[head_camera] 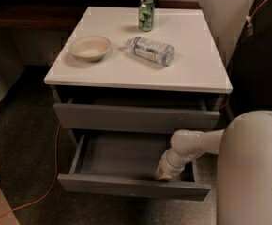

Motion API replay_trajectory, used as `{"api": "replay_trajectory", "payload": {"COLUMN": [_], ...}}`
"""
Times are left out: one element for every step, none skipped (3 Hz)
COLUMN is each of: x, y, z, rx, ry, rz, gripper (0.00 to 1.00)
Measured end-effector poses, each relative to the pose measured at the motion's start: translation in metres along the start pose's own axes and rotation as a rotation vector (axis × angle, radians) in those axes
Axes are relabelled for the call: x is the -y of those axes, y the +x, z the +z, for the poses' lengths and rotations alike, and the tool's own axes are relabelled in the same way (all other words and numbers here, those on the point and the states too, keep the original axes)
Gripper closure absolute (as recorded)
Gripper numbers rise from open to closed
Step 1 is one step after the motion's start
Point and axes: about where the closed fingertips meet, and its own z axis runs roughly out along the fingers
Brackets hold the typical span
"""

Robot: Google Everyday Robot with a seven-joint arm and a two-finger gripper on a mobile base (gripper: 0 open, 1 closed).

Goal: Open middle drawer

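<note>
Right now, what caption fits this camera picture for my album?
Robot gripper reaching inside the pulled-out middle drawer, below the white tabletop.

The middle drawer (131,187) looked matt grey; the tool (165,173) inside it was smooth cream plastic, the surface (197,46) smooth white.
</note>
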Motion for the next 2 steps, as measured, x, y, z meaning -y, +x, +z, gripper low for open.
{"api": "replay_trajectory", "payload": {"x": [-0.0221,-0.0279], "y": [0.0049,0.0059], "z": [0.0089,0.0104], "rx": [-0.009,-0.01], "ry": [-0.025,-0.03], "rz": [0.002,0.004], "gripper": [1.0,1.0]}}
